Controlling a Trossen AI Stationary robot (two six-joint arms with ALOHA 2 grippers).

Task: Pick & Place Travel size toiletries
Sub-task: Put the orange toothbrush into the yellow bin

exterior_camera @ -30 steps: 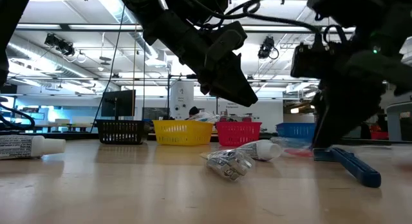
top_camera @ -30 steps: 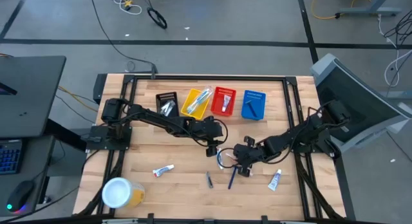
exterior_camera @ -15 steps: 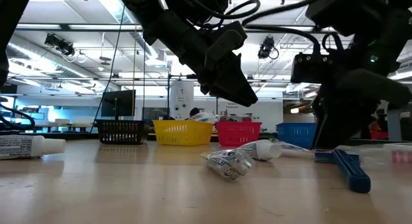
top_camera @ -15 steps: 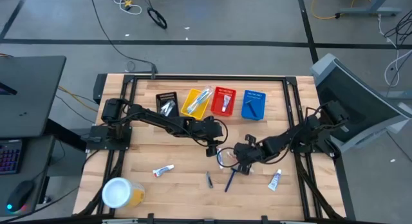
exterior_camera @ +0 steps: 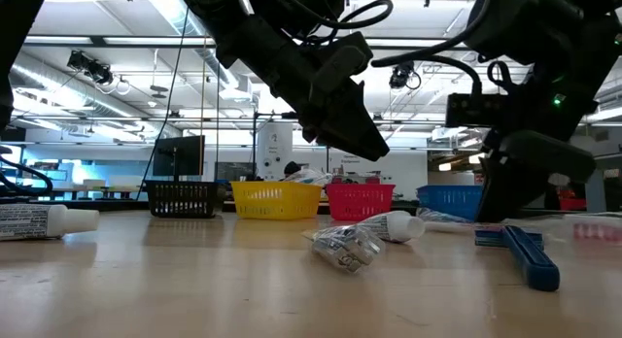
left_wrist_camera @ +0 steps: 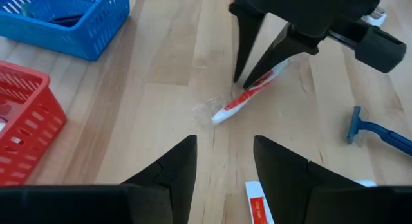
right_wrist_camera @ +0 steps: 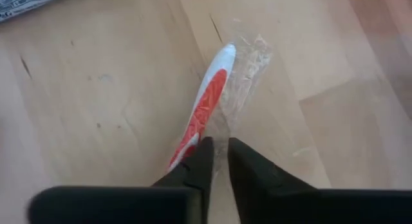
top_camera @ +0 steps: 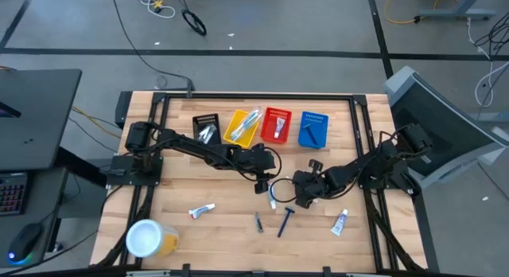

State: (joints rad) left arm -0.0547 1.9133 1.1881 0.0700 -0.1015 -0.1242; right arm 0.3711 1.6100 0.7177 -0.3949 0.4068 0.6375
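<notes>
A: Here, what do you read as the task's thing?

B: You see a red-and-white toothbrush (right_wrist_camera: 207, 98) in a clear crinkled wrapper, lying flat on the desk (top_camera: 191, 189) near its middle. The right hand (right_wrist_camera: 217, 161) has its two dark fingers nearly together over the handle end, closing but not yet pinching the brush between the tips; the brush rests on the wood.

A: And the other hand?

B: The left hand (left_wrist_camera: 224, 161) hovers just beside it, fingers parted and holding nothing. In its own view you look past them onto the same brush, with the right hand's fingers straddling it.

A: Other toiletries?

B: A blue-handled razor (top_camera: 285, 221) lies just in front of the right hand, a small dark item (top_camera: 258, 222) beside it. A white tube (top_camera: 339, 222) sits toward the front right, another white tube with red and blue marks (top_camera: 201, 210) toward the front left. In the low view a silvery packet (exterior_camera: 346, 247) lies in the foreground.

A: The surface and room?

B: You have a pale wooden plank desk. Along its far side stand a black basket (top_camera: 207, 127), a yellow basket (top_camera: 242, 126), a red basket (top_camera: 276, 124) and a blue basket (top_camera: 313, 129), each with something in it. A white-lidded yellow tub (top_camera: 148, 238) sits at the front left corner. Beyond, the floor (top_camera: 262, 22) is grey with cables; the low view shows a bright, ceiling-lit hall.
</notes>
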